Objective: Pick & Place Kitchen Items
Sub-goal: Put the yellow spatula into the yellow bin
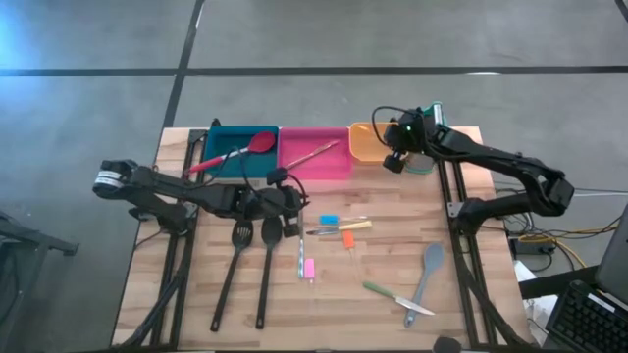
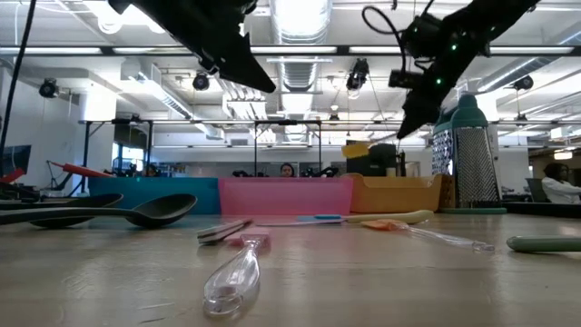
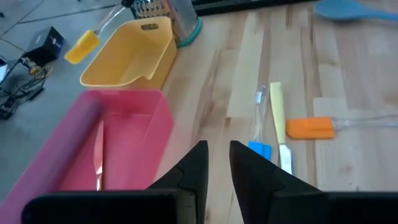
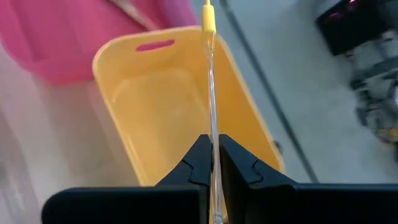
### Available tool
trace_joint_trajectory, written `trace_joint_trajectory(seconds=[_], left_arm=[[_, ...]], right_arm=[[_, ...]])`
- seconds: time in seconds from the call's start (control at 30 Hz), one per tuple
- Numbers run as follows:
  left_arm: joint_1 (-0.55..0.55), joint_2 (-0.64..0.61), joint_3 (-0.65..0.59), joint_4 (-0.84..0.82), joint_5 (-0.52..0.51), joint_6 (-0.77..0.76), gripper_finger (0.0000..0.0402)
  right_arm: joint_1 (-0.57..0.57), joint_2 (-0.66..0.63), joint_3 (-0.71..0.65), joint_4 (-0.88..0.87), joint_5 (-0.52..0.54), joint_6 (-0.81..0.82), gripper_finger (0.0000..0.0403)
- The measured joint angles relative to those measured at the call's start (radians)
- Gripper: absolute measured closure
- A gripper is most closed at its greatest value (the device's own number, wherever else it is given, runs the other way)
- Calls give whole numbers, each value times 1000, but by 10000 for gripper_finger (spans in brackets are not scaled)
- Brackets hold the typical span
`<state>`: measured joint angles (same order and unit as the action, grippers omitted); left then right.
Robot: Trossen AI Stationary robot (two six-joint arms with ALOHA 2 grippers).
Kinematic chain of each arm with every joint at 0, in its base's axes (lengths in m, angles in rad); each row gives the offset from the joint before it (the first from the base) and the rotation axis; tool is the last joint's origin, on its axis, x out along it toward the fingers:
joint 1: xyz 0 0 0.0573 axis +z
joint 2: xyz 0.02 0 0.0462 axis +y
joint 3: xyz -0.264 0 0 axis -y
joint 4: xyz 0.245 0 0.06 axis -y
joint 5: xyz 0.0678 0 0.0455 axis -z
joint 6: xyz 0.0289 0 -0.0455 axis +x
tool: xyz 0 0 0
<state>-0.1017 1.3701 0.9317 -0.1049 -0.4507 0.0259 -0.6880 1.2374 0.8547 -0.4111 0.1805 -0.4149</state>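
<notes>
My right gripper (image 4: 212,142) hangs over the orange-yellow bin (image 1: 365,144) at the table's far edge, shut on a clear utensil with a yellow end (image 4: 208,18). My left gripper (image 3: 216,158) is above the table's middle, near the pink bin (image 3: 106,134), open with nothing between its fingers. Ahead of it on the wood lie a blue-handled piece (image 3: 261,149), a yellow-handled knife (image 3: 277,118) and an orange-handled piece (image 3: 310,127). A red-headed spoon (image 1: 257,145) leans in the teal bin (image 1: 235,152). A thin utensil (image 1: 314,152) lies in the pink bin. My right gripper pinches the clear shaft (image 4: 212,127) of the utensil between its two fingers. The fingers slant down from the table's right side and lie along the shaft. The utensil sticks out past the fingertips, yellow end foremost, lifted clear above the orange-yellow bin.
Two long black spoons (image 1: 250,260) lie at the near left, a pink-handled clear utensil (image 1: 307,265) in the middle, a grey spatula (image 1: 428,275) and a green-handled knife (image 1: 392,296) at the near right. A teal-and-white upright gadget (image 2: 470,150) stands beside the orange-yellow bin.
</notes>
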Motion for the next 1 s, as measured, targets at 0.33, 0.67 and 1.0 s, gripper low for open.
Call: trace_joint_trajectory(seconds=[0.33,0.67,1.0], left_arm=[[3,5,-5,44,0,77,330],[10,8,-5,81,0,105,337],[10,8,-21,82,0,104,341]], right_arm=[[-117,140,1,5,-92,-72,394],[-157,295,66,23,-134,-109,394],[-193,475,231,-163,-137,-107,393]])
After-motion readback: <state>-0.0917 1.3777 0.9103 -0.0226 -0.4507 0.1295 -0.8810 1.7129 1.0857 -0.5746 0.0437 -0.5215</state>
